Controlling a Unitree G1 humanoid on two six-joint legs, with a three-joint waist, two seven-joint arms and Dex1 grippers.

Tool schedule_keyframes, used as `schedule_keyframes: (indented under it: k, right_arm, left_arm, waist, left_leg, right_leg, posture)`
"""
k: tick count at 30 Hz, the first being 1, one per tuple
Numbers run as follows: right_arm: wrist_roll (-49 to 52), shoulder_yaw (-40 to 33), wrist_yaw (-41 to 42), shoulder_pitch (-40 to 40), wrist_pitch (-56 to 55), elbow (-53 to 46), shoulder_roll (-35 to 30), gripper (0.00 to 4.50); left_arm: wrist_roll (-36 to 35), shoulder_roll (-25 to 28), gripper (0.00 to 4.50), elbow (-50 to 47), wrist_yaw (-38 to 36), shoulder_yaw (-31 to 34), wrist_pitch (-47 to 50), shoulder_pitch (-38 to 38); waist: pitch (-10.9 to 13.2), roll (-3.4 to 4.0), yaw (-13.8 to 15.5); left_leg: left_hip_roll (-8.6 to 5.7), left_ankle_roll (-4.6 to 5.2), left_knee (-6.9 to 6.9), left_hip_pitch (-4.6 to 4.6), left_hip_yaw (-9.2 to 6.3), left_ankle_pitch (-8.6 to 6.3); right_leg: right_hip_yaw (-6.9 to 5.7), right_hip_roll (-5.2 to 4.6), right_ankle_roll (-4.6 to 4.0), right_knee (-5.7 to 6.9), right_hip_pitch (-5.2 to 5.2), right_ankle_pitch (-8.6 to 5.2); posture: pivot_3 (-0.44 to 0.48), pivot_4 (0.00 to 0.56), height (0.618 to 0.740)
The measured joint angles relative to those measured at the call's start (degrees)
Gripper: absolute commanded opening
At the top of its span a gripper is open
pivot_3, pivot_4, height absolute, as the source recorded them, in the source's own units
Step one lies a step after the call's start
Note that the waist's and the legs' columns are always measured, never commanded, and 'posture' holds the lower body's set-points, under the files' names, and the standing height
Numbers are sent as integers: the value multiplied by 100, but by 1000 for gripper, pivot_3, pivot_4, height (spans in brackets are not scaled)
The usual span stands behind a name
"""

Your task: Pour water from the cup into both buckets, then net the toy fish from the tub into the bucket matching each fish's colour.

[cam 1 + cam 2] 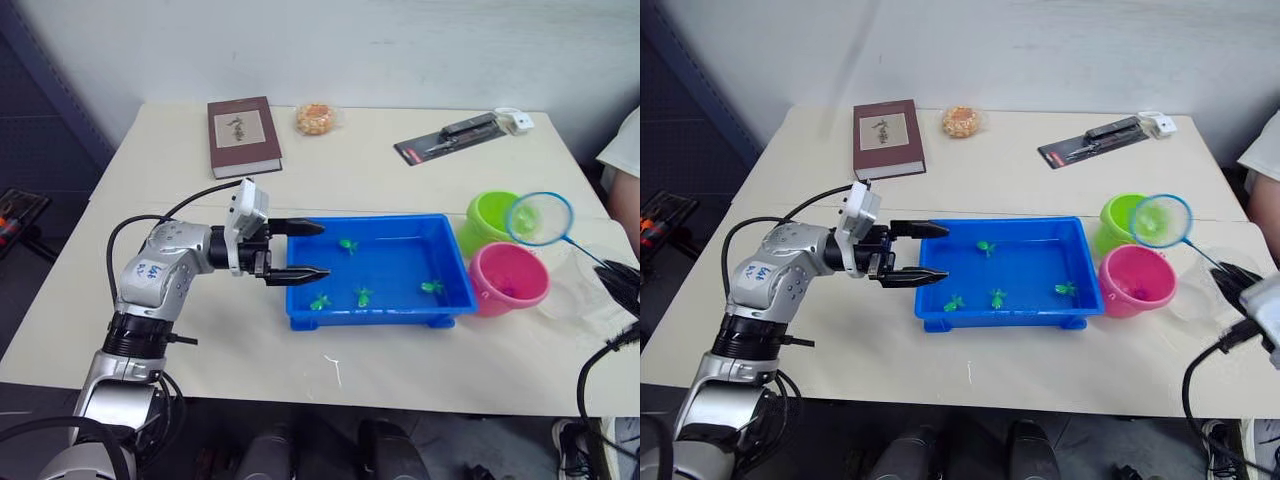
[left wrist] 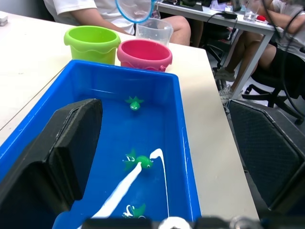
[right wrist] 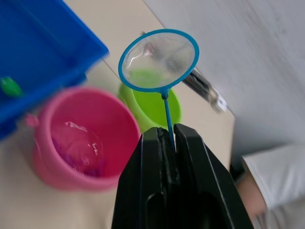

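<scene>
- The right tool (image 3: 167, 138) pinches the net (image 1: 540, 218) by its thin handle, hoop held above the green bucket (image 1: 492, 221) and pink bucket (image 1: 508, 278).
- Four green fish (image 1: 362, 296) lie in the blue tub (image 1: 455, 290); the next scoop should swing the hoop over the tub, dip under one fish, and lift level.
- The left tool (image 1: 300, 250) is spread, its fingers hanging above the tub's end, not touching it.
- The clear cup (image 2: 154, 31) stands just beside the pink bucket, near the net's path.
- A book (image 1: 243, 135), a snack (image 1: 316, 118) and a packaged item (image 1: 452, 138) lie well apart on the surface (image 1: 400, 365); seated people show beyond it.
</scene>
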Motion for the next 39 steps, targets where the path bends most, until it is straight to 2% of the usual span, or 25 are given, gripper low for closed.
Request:
schedule_keyframes:
  k: [2, 6, 13, 18, 27, 39]
  right_arm:
    - [-70, 263, 101, -159, 276, -301, -392, 0]
    - [-887, 1347, 57, -683, 275, -366, -749, 0]
    - [-2786, 2626, -250, -1677, -722, 613, -1320, 0]
    - [-3307, 3356, -119, -2303, -1063, 989, -1351, 0]
    - [-3882, 3867, 299, -2839, -1026, 1005, -1365, 0]
    - [-4104, 4258, 1335, -2896, -693, 811, -1603, 0]
  left_arm:
    - [4, 3, 4491, -2, 1, 2, -7, 6]
    - [31, -9, 4491, -11, 23, 0, -23, 48]
    - [116, 43, 4491, -185, 105, -5, -31, 228]
    - [131, 59, 4491, -216, 165, 6, -38, 271]
    - [133, -49, 4491, -222, 273, 5, -47, 289]
    - [134, -150, 4491, -221, 295, 3, -50, 298]
  waist:
    - [0, -2, 12]
    - [0, -5, 56]
    - [0, -5, 44]
    - [0, -5, 33]
    - [0, -5, 44]
    - [0, -5, 44]
  left_leg:
    - [-1, 0, 0, -2, -2, 0]
    - [-9, 5, 3, -10, 0, -2]
    - [-13, 10, 12, -16, -2, -2]
    - [-11, 9, 13, -15, -2, -2]
    - [-12, 9, 17, -17, -2, -2]
    - [-12, 9, 18, -17, -3, -2]
  right_leg:
    - [0, 2, 0, -1, 0, 0]
    - [0, -6, 0, -2, -5, 0]
    - [-5, -9, 4, -3, -5, 2]
    - [-6, -8, 4, -2, -5, 2]
    - [-8, -10, 5, -3, -4, 2]
    - [-10, -9, 5, -3, -4, 2]
  posture:
    - [0, 150, 738]
    - [0, 150, 738]
    - [0, 150, 738]
    - [0, 150, 738]
    - [0, 150, 738]
    - [0, 150, 738]
